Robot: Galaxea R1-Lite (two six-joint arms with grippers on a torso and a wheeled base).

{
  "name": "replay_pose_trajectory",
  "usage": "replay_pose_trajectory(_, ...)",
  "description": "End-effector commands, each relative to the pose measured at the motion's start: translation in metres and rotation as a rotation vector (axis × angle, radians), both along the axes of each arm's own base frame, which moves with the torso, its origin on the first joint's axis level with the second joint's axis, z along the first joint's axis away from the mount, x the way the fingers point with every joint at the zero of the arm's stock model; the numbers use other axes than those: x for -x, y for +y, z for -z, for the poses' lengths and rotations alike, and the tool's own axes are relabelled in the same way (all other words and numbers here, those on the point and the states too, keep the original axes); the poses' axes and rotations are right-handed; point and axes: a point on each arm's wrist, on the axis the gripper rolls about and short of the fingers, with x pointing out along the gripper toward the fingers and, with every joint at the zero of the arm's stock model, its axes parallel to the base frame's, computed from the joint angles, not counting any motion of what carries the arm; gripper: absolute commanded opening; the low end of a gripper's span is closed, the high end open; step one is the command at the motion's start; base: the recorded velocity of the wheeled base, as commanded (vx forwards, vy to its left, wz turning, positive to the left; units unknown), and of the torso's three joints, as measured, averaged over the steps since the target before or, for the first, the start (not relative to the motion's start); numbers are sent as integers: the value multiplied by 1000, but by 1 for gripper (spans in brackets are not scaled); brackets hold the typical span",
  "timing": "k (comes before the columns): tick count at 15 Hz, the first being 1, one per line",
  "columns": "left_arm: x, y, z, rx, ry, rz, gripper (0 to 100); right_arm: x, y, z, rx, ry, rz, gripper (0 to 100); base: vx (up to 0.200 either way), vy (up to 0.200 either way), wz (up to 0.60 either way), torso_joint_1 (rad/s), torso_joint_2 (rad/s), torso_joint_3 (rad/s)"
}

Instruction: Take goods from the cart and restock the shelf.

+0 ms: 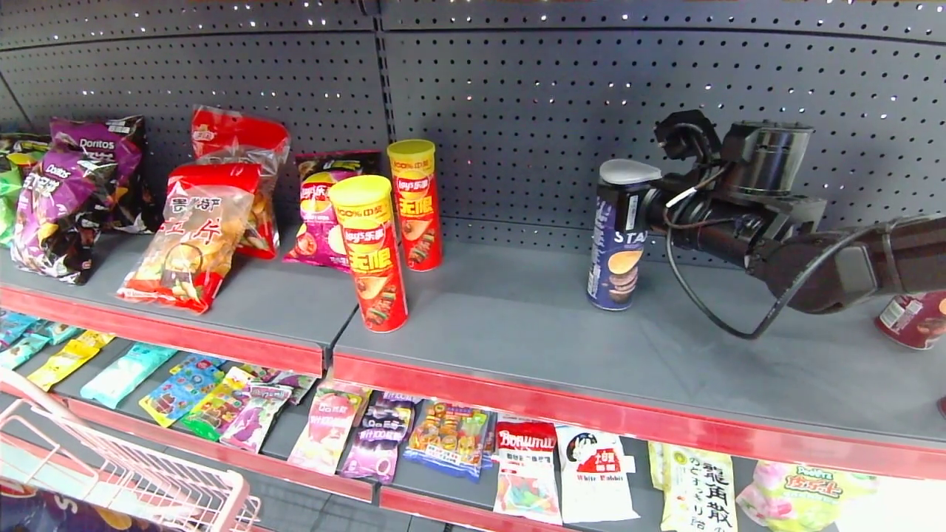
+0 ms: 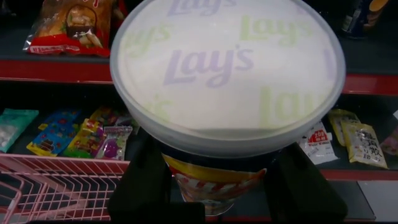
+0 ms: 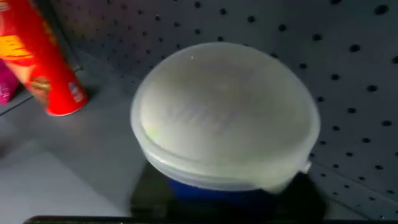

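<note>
Grey shelf (image 1: 517, 325), blue can (image 1: 617, 244) tight in right gripper (image 1: 641, 207); left gripper (image 2: 217, 193) tight on lidded can (image 2: 227, 68).

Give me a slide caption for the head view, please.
Right gripper holds an upright blue chip can at the grey shelf.

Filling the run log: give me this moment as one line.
right gripper: shut on blue can, upright on shelf | left gripper: shut on second can
</note>
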Motion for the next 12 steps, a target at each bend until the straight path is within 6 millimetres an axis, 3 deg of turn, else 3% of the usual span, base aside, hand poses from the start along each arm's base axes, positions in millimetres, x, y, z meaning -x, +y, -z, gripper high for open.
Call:
replay_pose_trajectory(1,0,0,0,1,2,-1,0,9,7,3,7,20,-22,0,0,0,0,0,0,0)
replay_pose_trajectory(4,0,0,1,1,3,-1,0,28,11,-4,10,21,-33,0,0,0,0,0,0,0)
replay_pose_trajectory(5,0,0,1,1,3,1,0,48,14,-16,14,21,-21,0,0,0,0,0,0,0)
replay_pose_trajectory(8,0,0,0,-1,4,2,0,76,16,-41,1,-16,35,0,0,0,0,0,0,0)
replay_pose_trajectory(12,-1,0,1,0,7,4,0,103,17,-57,-33,-17,105,0,0,0,0,0,0,0)
